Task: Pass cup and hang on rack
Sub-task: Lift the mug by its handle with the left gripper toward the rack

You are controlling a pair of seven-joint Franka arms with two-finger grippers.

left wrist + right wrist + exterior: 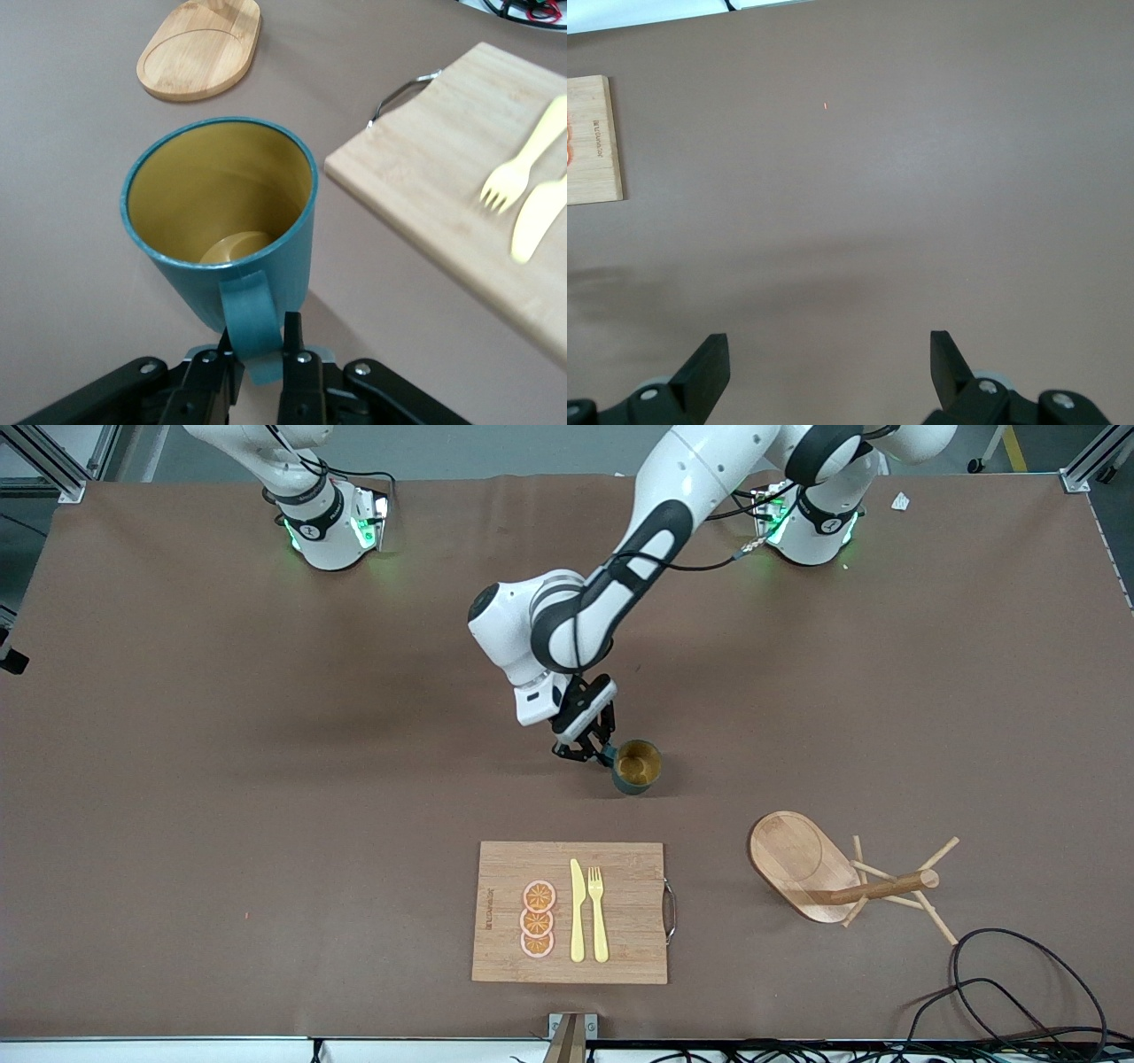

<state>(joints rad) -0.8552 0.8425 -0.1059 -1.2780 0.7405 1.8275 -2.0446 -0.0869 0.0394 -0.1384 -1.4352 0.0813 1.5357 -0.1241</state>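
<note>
The teal-green cup (636,766) with a tan-yellow inside is upright near the middle of the table. My left gripper (602,755) is beside it. In the left wrist view the gripper (261,332) is shut on the handle (251,310) of the cup (221,204). The wooden rack (797,864) stands nearer the front camera, toward the left arm's end, with its base flat on the table; that base also shows in the left wrist view (199,49). My right gripper (830,354) is open and empty over bare table, out of the front view.
A bamboo cutting board (620,903) with a yellow knife, a fork and orange slices lies nearer the front camera than the cup; it also shows in the left wrist view (443,177). Black cables (1019,992) lie at the front corner beside the rack.
</note>
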